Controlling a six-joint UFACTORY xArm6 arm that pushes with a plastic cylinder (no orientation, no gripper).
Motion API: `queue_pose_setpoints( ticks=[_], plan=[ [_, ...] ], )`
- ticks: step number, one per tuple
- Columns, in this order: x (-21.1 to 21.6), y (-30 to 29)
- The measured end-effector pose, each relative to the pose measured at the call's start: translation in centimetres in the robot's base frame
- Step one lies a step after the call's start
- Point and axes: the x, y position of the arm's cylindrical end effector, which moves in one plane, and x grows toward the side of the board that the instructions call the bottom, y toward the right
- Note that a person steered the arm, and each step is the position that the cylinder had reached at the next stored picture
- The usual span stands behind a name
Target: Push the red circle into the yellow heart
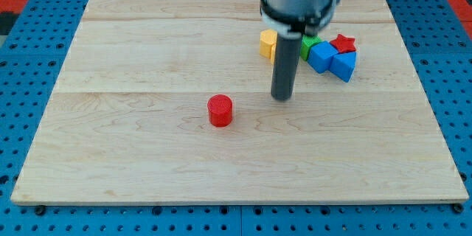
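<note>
Red circle (220, 110) lying at 8 o'clock from my tip (282, 97), apart; yellow heart (268, 43) at 12 o'clock. No fingers fitted; no readable writing.

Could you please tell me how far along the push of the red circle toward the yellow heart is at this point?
Nothing looks done yet: the red circle sits alone on the board, well apart from the yellow heart near the view's top. In hand: my tip stands to the view's right of the circle, not touching it. Left: get to the circle's lower-left side and push it up and right into the heart, beside the green, blue and red-star blocks.
</note>
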Motion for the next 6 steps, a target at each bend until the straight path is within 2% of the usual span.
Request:
queue_pose_setpoints(
  ticks=[1, 2, 3, 4, 5, 6],
  plan=[
    [4.4, -2.9],
    [3.7, -7.8],
    [-0.1, -10.0],
    [-3.3, -9.6],
    [-2.1, -12.9],
    [-5.4, -14.0]
  ],
)
